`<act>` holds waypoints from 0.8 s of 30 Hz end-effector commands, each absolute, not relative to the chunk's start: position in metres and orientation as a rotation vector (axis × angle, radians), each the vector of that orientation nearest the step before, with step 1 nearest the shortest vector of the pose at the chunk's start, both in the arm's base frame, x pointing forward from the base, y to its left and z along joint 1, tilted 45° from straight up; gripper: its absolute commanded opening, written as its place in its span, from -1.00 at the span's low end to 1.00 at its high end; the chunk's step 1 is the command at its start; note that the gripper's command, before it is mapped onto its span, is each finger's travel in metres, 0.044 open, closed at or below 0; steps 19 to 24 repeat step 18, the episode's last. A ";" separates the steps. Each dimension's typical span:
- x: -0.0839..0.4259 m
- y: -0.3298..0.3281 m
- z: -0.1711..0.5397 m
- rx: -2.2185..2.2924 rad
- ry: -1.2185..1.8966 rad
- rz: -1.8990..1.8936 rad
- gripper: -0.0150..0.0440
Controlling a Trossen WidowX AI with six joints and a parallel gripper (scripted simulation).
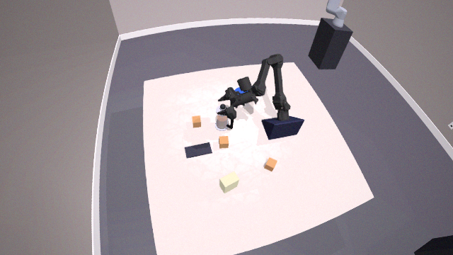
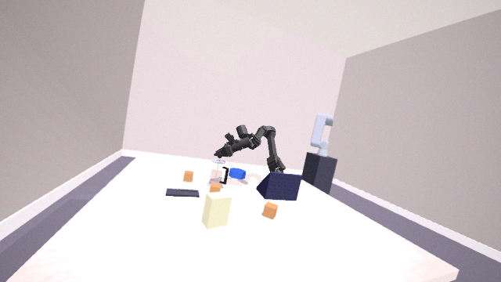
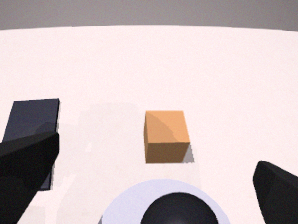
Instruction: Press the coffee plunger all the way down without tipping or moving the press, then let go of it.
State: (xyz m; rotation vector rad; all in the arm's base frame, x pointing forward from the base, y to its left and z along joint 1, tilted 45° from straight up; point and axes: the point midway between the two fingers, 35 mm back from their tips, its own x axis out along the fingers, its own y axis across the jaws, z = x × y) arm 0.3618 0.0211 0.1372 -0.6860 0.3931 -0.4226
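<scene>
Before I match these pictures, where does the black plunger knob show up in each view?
Top: knob, left of centre, between the fingers.
Exterior: not distinguishable near the fingers.
Wrist: bottom edge, right of middle, cut off.
Shared landmark: dark flat slab.
</scene>
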 end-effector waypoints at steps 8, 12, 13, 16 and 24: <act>0.337 0.069 0.193 -0.682 0.394 -0.431 1.00; 0.338 0.069 0.193 -0.682 0.394 -0.431 1.00; 0.338 0.069 0.193 -0.682 0.394 -0.431 1.00; 0.338 0.069 0.193 -0.682 0.394 -0.431 1.00; 0.338 0.069 0.193 -0.682 0.394 -0.431 1.00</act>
